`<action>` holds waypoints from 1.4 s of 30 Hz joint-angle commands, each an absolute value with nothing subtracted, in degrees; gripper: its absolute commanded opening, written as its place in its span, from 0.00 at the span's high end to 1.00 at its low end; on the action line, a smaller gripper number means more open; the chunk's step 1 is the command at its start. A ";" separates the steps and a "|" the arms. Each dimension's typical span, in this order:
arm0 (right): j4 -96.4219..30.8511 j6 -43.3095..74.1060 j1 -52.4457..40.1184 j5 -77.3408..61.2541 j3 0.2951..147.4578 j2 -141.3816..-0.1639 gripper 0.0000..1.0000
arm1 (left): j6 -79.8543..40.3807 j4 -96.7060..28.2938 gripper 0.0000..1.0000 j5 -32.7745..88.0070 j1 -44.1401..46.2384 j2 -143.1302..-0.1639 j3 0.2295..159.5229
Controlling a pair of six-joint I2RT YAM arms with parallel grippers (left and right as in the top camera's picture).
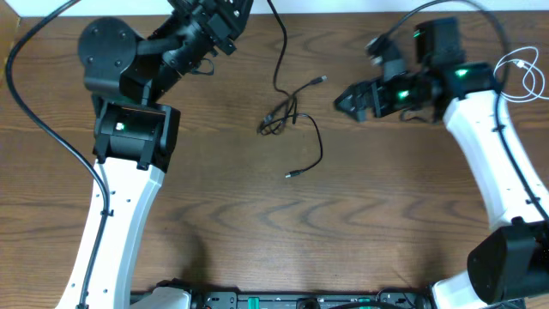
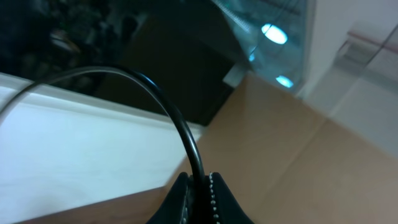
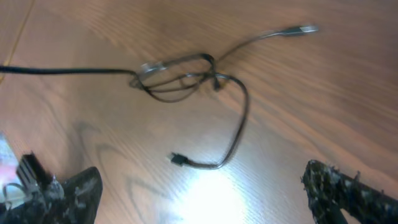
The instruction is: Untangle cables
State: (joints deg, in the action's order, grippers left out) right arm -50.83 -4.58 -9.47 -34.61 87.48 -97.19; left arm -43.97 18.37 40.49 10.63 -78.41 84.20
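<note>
Robotics lab: left arm point(image 1: 120, 197) and right arm point(image 1: 489, 146) flank a wood-grain table point(image 1: 257, 223).

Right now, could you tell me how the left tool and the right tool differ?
The left tool is shut on the black cable; the right tool stands open and empty. The left tool sits at the far edge of the table, whereas the right tool faces the knot mid-table. Both have dark fingers.
</note>
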 commanded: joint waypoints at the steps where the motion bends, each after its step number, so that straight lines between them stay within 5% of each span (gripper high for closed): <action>1: -46.59 -11.90 -13.72 -38.35 83.61 -97.80 0.01 | -57.43 22.52 0.93 44.58 9.52 -77.97 85.58; 12: -37.69 -9.32 -18.33 -43.55 80.55 -98.26 0.04 | -68.14 34.70 0.93 39.86 7.66 -77.97 85.65; 31: -21.39 -12.93 -19.40 -68.16 80.55 -98.15 0.13 | -70.85 34.96 0.93 38.33 7.42 -78.00 85.65; 40: -11.94 -8.34 -25.85 -57.89 80.55 -98.17 0.36 | -71.64 30.59 0.92 38.57 7.42 -78.00 85.65; 42: -11.99 -7.62 -26.70 -55.40 80.55 -98.17 0.69 | -71.61 27.79 0.92 38.57 7.42 -78.00 85.62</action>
State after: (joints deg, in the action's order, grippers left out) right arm -12.21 -10.28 -25.32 -60.99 80.73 -97.67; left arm -71.02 30.15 38.65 7.66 -78.41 84.31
